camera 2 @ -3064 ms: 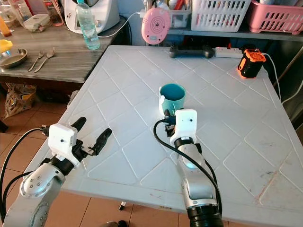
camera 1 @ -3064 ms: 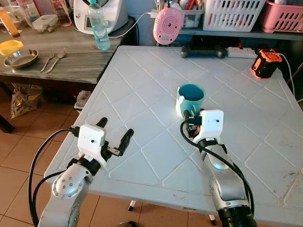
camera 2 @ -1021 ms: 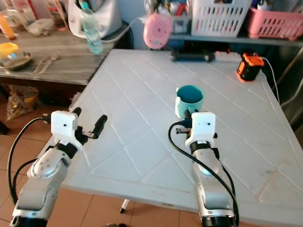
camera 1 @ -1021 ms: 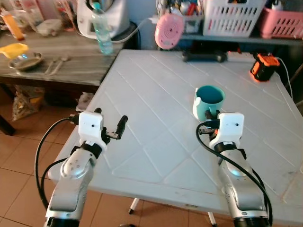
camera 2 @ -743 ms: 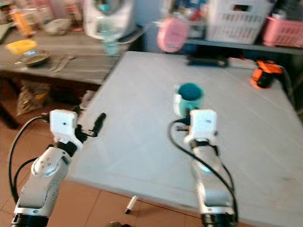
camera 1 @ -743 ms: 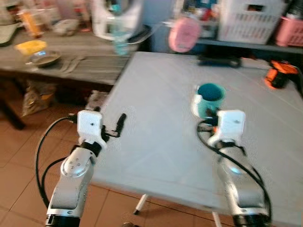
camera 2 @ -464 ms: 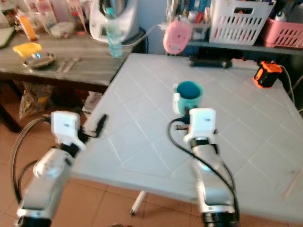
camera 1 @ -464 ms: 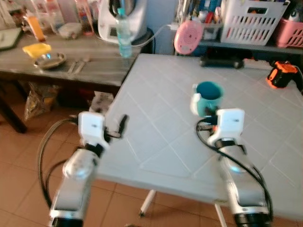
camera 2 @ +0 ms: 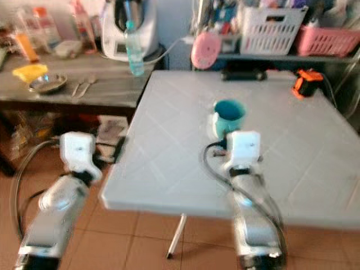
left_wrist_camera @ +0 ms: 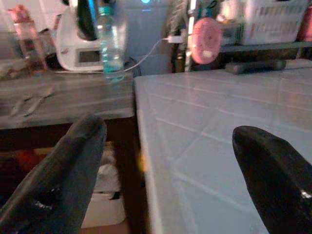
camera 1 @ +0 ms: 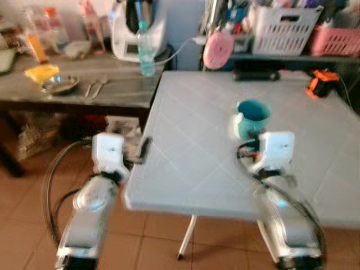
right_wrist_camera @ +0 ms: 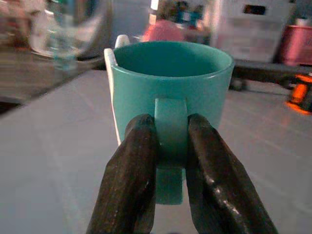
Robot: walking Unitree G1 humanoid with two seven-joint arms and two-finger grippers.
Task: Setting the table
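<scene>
Two right gripper [right_wrist_camera: 170, 146] fingers [right_wrist_camera: 131, 161] pinch the teal mug [right_wrist_camera: 168, 92] handle between them; left gripper [left_wrist_camera: 161, 161] spread.

The camera pulls back, bringing the white worktop's [camera 1: 185, 185] near edge and the tiled floor [camera 1: 157, 247] beneath into the lower frame. The left gripper [camera 1: 135, 153], once over the worktop, now hangs off its left edge, lower left.

A teal mug [right_wrist_camera: 168, 92] stands upright with its mouth open to the top, over the white bench [camera 1: 191, 157], toward 1 o'clock from the bench's middle. Its teal handle faces the robot and is pinched between the two black fingers of the right hand [right_wrist_camera: 170, 146].
</scene>
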